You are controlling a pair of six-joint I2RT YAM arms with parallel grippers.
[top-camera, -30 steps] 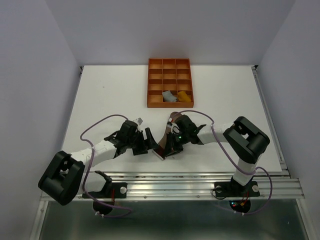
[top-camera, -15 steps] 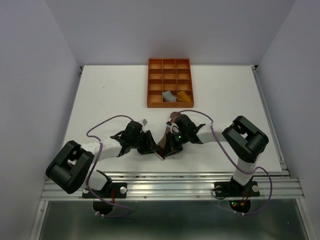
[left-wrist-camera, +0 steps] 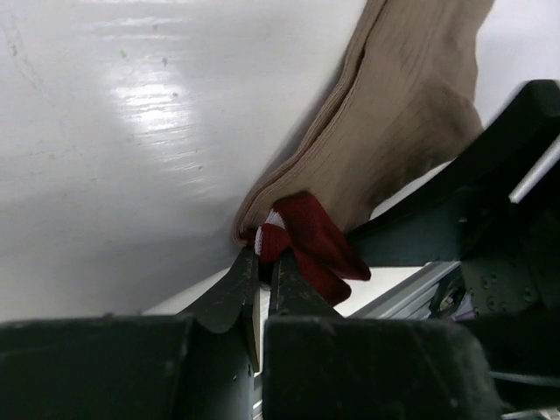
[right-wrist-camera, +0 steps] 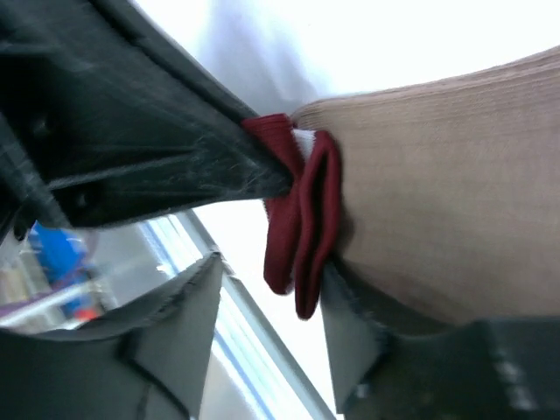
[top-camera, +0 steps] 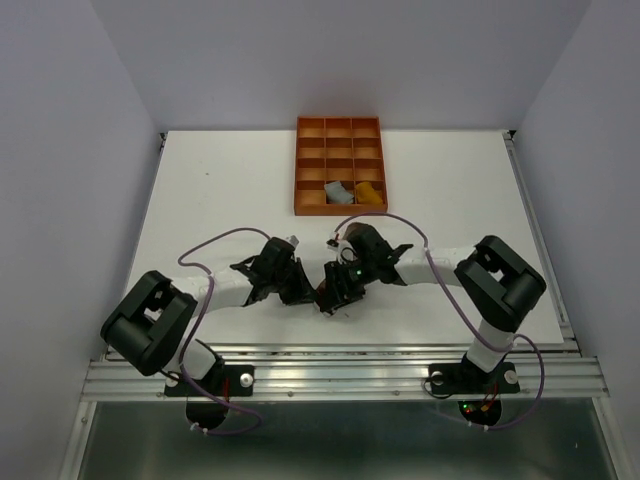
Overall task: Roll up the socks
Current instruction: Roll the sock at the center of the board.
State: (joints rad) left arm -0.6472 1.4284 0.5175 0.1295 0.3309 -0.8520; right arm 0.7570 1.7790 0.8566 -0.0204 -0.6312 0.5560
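Observation:
A taupe-brown sock (left-wrist-camera: pixel 411 114) with a maroon-and-white cuff (left-wrist-camera: pixel 306 241) lies on the white table (top-camera: pixel 200 200) between my two grippers near the front edge. My left gripper (left-wrist-camera: pixel 262 258) is shut, pinching the cuff's edge. My right gripper (right-wrist-camera: pixel 267 324) stands open. The cuff (right-wrist-camera: pixel 302 219) hangs beside its right finger (right-wrist-camera: pixel 350 332), and the sock's body (right-wrist-camera: pixel 455 210) rests over that finger. From above, both grippers (top-camera: pixel 303 291) (top-camera: pixel 330 297) meet tip to tip and hide most of the sock. A grey sock (top-camera: pixel 338 192) and a mustard yellow sock (top-camera: pixel 370 193) sit rolled in the tray.
The orange compartmented tray (top-camera: pixel 339 150) stands at the back middle of the table. A metal rail (top-camera: pixel 350 365) runs along the front edge just in front of the grippers. Purple cables loop over both arms.
My left gripper has moved right to the sock and shut on its maroon cuff. My right gripper has opened and let go of the sock, which my left gripper holds.

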